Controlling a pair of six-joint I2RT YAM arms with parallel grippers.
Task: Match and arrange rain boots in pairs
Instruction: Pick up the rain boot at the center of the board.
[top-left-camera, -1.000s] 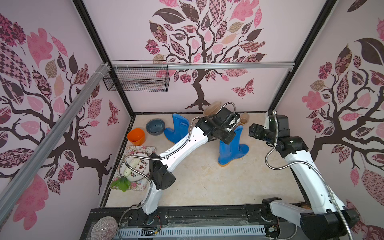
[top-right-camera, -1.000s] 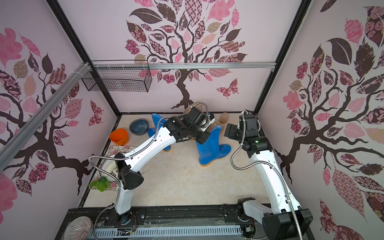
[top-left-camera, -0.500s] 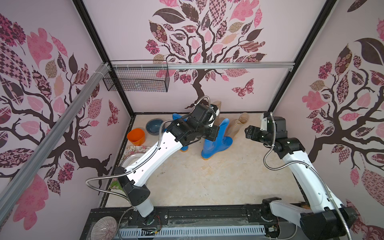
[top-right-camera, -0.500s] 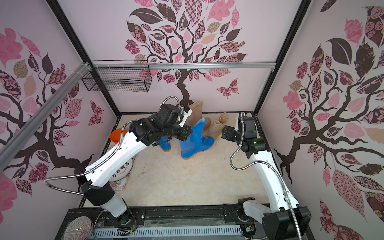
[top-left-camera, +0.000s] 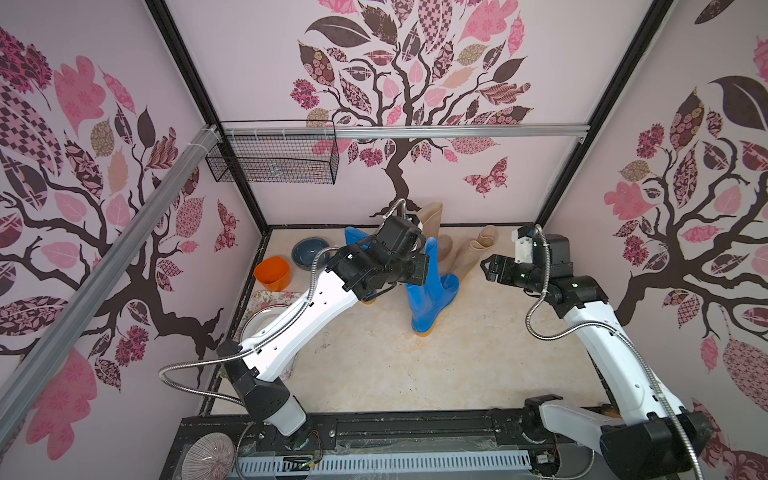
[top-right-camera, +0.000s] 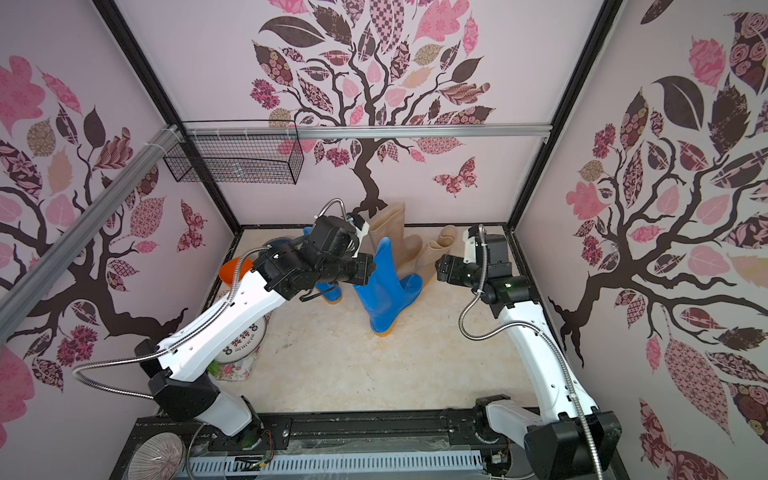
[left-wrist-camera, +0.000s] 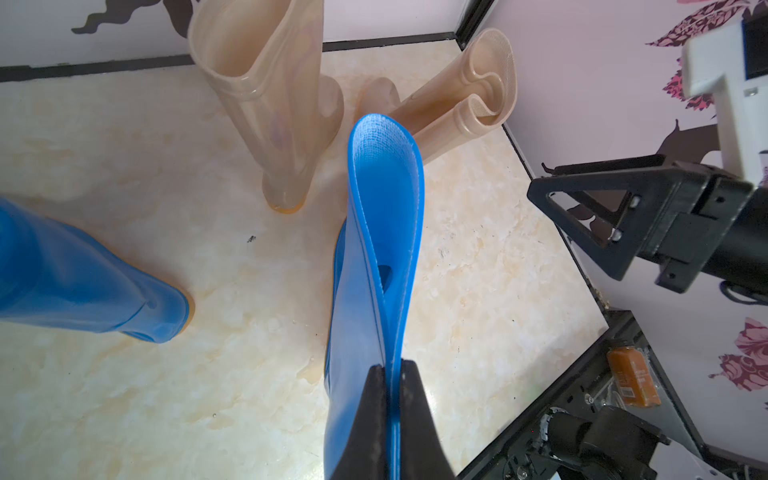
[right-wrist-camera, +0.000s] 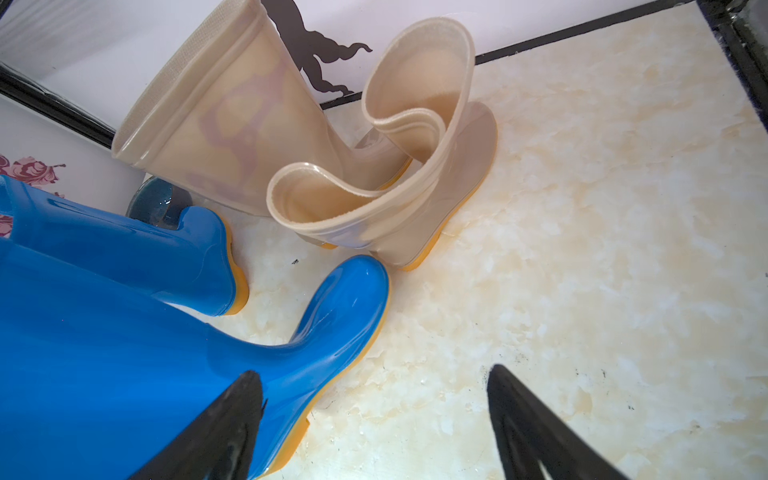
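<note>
We have the left gripper (left-wrist-camera: 390, 374) clamped on the thin shaft rim of one blue boot (top-left-camera: 430, 291) at mid-floor. We judge this is to steer it upright beside the other blue boot (left-wrist-camera: 83, 282) to its far left, while the beige boots (right-wrist-camera: 232, 124) sit together by the far wall. The right gripper (top-left-camera: 492, 266) hangs at the right with its jaws wide apart, holding and touching nothing.

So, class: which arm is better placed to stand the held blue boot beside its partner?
Left. The left gripper is shut on the held blue boot at its cuff; the other blue boot is close by. The right gripper is open and empty, nearer the tan boots.
</note>
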